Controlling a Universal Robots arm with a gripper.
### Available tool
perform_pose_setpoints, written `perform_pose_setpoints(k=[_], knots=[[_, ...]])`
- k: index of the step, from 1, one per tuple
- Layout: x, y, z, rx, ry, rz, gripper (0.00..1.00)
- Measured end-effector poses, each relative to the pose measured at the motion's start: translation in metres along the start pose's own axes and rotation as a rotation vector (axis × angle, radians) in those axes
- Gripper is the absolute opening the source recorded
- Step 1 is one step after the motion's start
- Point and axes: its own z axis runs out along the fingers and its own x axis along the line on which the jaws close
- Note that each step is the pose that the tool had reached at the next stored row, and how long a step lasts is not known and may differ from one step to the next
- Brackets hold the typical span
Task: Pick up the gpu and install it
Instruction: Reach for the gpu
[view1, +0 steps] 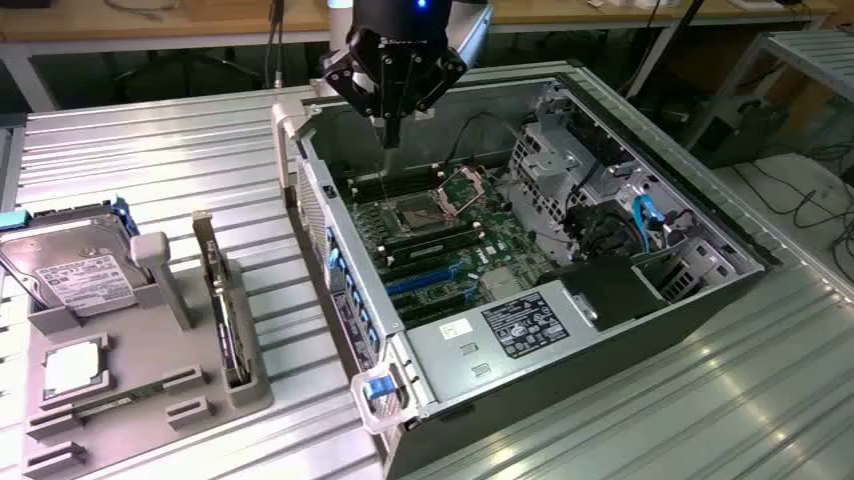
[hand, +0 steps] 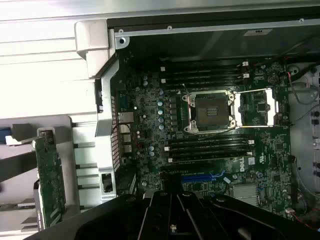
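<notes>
Gripper idle above open chassis

Gripper (view1: 391, 105) hangs over the computer case (view1: 534, 290), jaws closed, holding nothing. Gpu (view1: 230, 320) stands edgewise in the grey holder (view1: 147, 400) on the tabletop. Advised: open jaws, approach square, grip top edge.

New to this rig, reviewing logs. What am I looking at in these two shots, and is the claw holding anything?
One robot arm with a claw hangs above an open computer case lying on a ribbed metal table. The exterior view comes from a camera off the arm. The wrist view comes from a camera on the arm, looking down at the motherboard with its open processor socket; the dark shape along one edge is the claw itself.

Beside the case, toward the exterior view's left, stands a grey parts holder. It carries a hard drive, a small square chip and the gpu, standing on edge in its slot.

The claw is shut and holds nothing; the gpu is not yet picked up.
</notes>
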Motion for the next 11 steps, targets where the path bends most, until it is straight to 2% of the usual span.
perform_pose_setpoints(k=[11], knots=[[0.0089,-0.0007,-0.0001,-0.0001,0.0,0.0,0.11]])
